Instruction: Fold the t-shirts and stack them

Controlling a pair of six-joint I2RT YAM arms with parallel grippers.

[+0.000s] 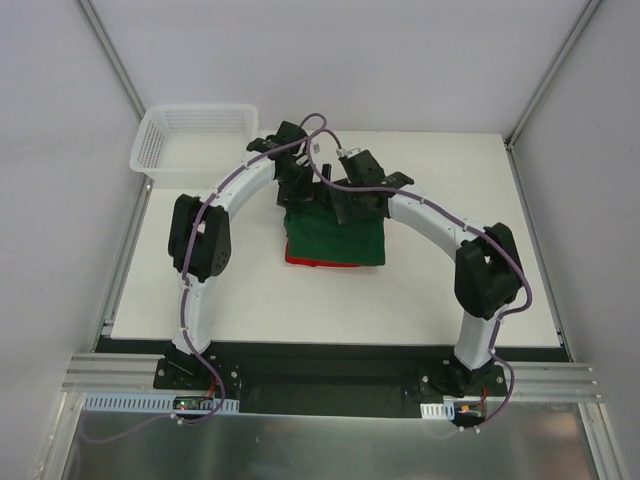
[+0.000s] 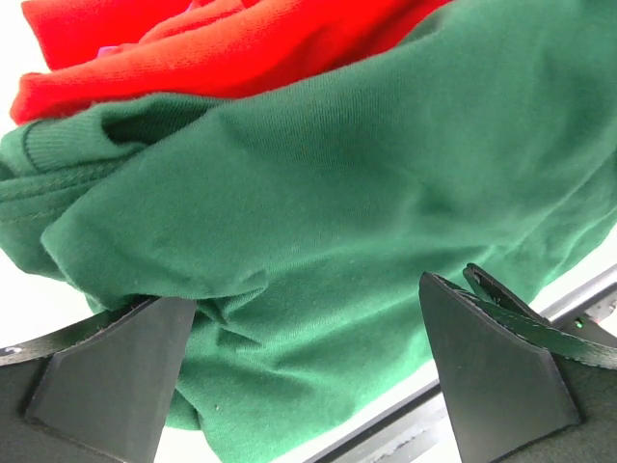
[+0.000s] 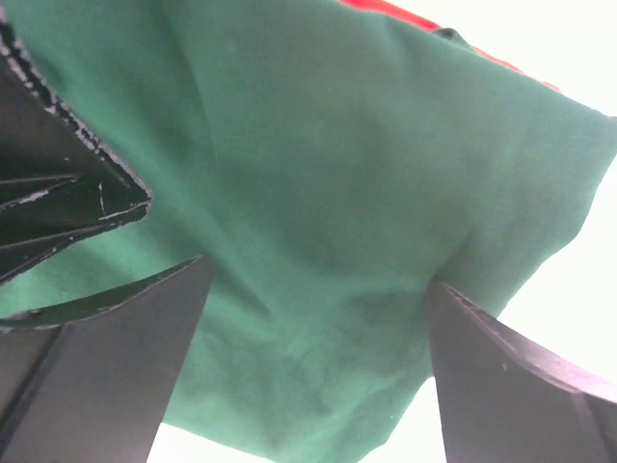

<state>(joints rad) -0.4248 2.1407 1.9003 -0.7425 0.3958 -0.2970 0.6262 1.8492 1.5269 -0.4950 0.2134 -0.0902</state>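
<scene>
The dark green t-shirt (image 1: pixel 335 240) lies folded at mid table on top of the red t-shirt (image 1: pixel 297 260), whose edge peeks out at the front left. My left gripper (image 1: pixel 298 185) and right gripper (image 1: pixel 348 205) hang close together over the green shirt's far edge. In the left wrist view the left gripper (image 2: pixel 304 294) is open, its fingers wide apart above rumpled green cloth (image 2: pixel 337 193), with red cloth (image 2: pixel 193 48) beyond. In the right wrist view the right gripper (image 3: pixel 318 275) is open over the green shirt (image 3: pixel 337 145), and a red sliver (image 3: pixel 405 12) shows at the top.
A white mesh basket (image 1: pixel 195 135) stands at the table's far left corner. The white table (image 1: pixel 450 290) is bounded by grey walls left and right. The other arm's black finger (image 3: pixel 58 183) shows at the left of the right wrist view.
</scene>
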